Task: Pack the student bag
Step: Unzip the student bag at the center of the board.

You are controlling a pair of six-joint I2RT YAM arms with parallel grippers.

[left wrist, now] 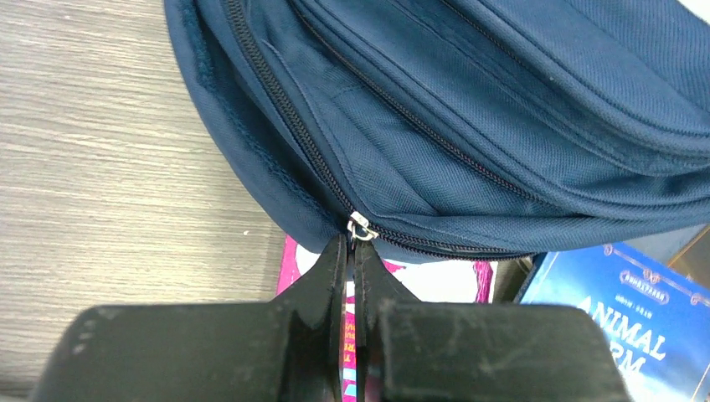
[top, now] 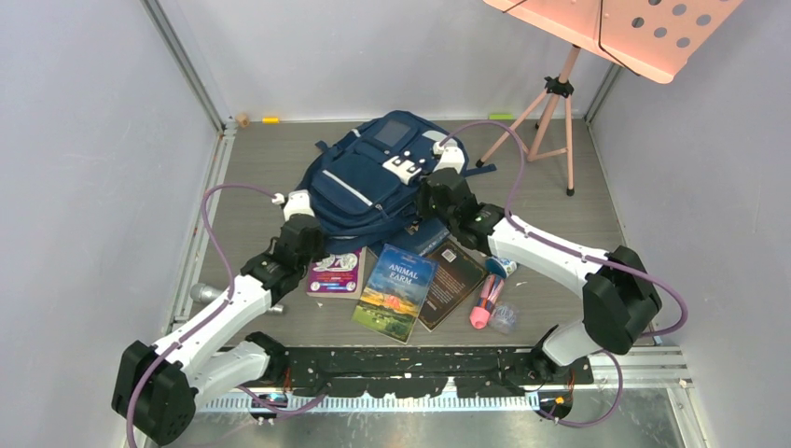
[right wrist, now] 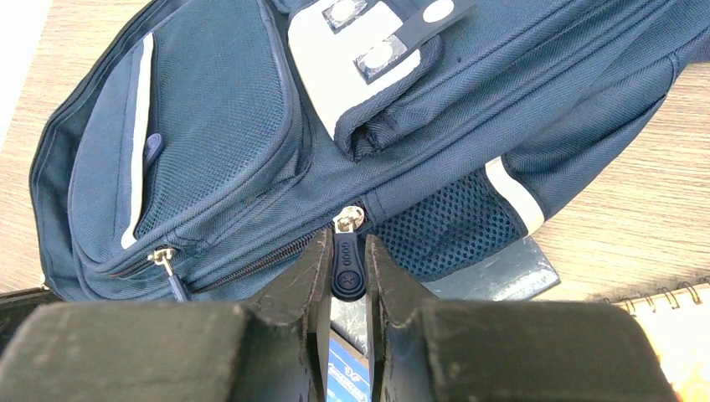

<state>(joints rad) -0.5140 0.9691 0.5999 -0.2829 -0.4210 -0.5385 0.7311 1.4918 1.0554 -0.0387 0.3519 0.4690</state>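
Navy blue fabric backpack [top: 359, 182], zip opening.
Right gripper [right wrist: 345, 280] pinches navy rubber zip pull [right wrist: 347, 264]; left gripper [left wrist: 352, 255], jaws pressed together; draw along teeth.

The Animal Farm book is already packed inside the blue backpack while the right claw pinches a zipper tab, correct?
Not quite. The Animal Farm book is not inside; it lies out on the table near the student bag, as the top external view shows. The right gripper does pinch a zipper tab.
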